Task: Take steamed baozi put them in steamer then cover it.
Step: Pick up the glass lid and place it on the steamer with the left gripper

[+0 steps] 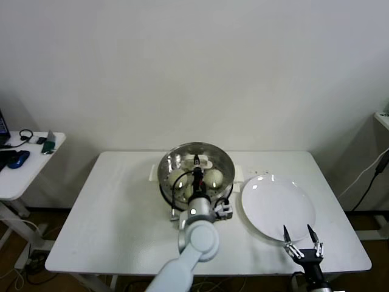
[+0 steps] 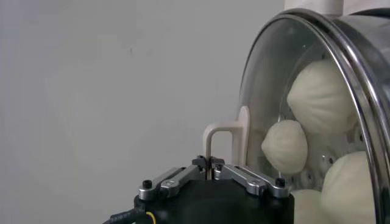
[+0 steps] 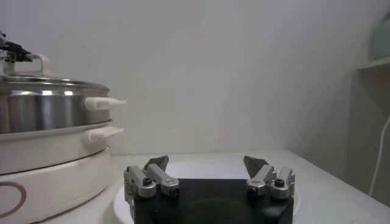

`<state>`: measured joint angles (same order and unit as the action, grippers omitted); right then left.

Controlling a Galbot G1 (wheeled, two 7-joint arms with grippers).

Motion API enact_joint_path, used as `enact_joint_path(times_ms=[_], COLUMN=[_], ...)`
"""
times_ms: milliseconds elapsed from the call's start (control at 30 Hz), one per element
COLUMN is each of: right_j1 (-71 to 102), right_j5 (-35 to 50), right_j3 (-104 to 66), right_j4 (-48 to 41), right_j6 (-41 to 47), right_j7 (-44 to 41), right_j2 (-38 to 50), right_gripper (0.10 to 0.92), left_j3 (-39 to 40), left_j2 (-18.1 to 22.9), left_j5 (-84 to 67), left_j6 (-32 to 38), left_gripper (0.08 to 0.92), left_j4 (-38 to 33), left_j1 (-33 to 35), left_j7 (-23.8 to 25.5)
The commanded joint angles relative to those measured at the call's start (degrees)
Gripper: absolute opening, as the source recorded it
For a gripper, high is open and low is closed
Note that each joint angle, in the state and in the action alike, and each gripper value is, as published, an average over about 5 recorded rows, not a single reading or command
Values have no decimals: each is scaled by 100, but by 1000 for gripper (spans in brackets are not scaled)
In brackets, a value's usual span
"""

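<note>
The steamer [image 1: 196,176] stands at the middle back of the white table, a shiny steel pot on a white base [image 3: 42,176]. The cover [image 2: 317,36], clear glass with a metal rim, lies on its top. Through the glass I see steamed baozi [image 2: 320,94], cream-white domes, also seen from the head view [image 1: 178,177]. My left gripper [image 1: 197,168] reaches in from the front and is shut on the cover's pale handle [image 2: 228,131]. My right gripper [image 1: 302,239] stands open over the near rim of the white plate [image 1: 278,205], nothing between its fingers.
The white plate lies bare to the right of the steamer. A small side table [image 1: 27,167] with a headset and a mouse stands at the far left. A shelf edge [image 1: 383,118] and a hanging cable [image 1: 371,179] are at the far right.
</note>
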<state>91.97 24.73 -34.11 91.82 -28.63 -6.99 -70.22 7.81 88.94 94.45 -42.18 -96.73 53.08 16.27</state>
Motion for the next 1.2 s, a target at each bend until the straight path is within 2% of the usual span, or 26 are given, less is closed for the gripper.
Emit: enact_joint_path(times_ms=[33,400,567,767,1200], right_j1=[-15,-76,-83,-75,-70], right_j5=[-2,-77,-82,-84,-86], right_j3=[-1,28,28,23,22], right_j4=[-2,-14,-15,-17,1], right_j6=[-4,14,15,7,19], right_j7=[-4,-1,-4,-5,-27], right_j2=[-3,-50,-50,-60,-50], right_gripper=[823,823,823,823,823], left_j3=[-27,-27,-33,-50,5], left_j2=[1,27,30,29,-110], left_j5=[-50,-185,-198,-192,-389], left_j6=[-197,-200,-186,-166,-219], left_gripper=[125,127,185,123,126], left_j4=[41,55,128,185,-84], left_j1=[54,11,-12,-6,-46], left_j7=[-31,-183,-255,-321,-198])
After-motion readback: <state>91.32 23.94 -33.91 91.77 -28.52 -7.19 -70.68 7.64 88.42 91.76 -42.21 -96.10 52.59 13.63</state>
